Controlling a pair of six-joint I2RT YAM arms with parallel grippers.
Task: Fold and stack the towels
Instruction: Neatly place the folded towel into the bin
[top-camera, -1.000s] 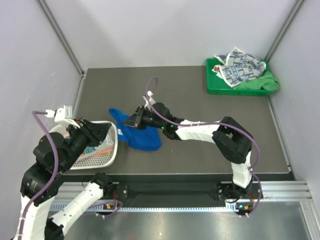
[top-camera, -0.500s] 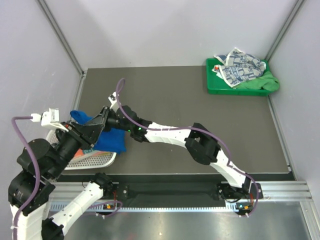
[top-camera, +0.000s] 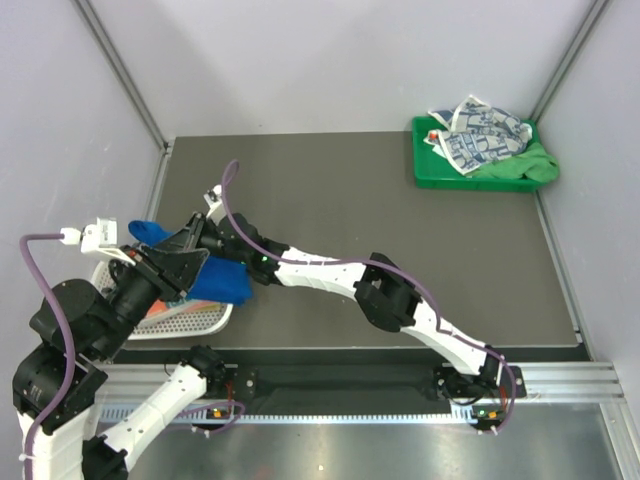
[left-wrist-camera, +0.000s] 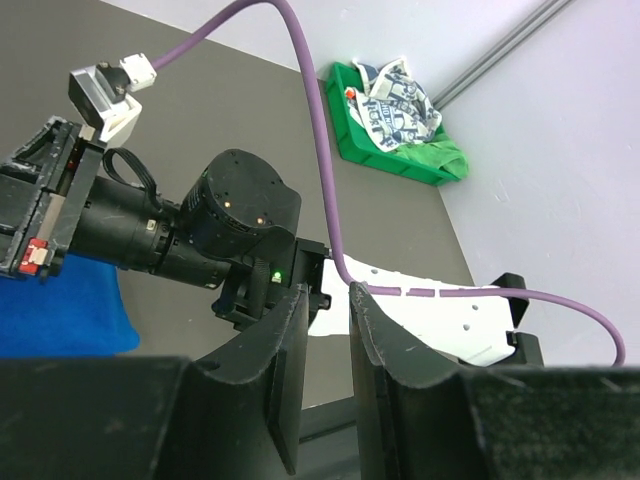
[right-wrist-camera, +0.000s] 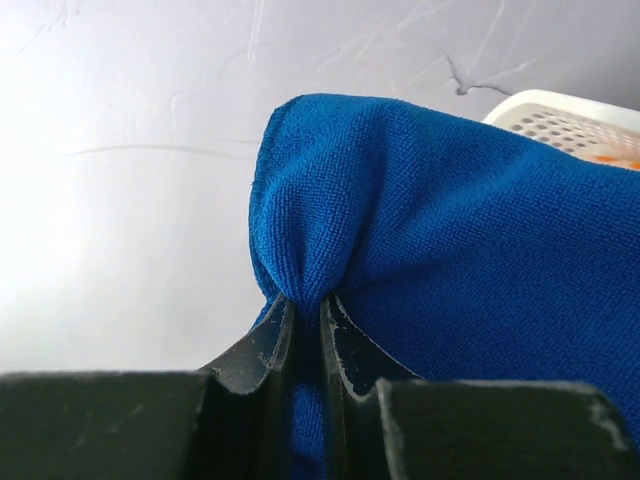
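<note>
Pinching a bunched fold of the blue towel, the right gripper is clamped tight on it at the rim of the white basket, table's left side. The left gripper has fingers slightly apart, empty. In the far-right green tray lie a printed towel, its navy lettering too small to read, and a green towel.

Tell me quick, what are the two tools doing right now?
Left tool: a little open, holding nothing.
Right tool: shut on the blue towel.
</note>
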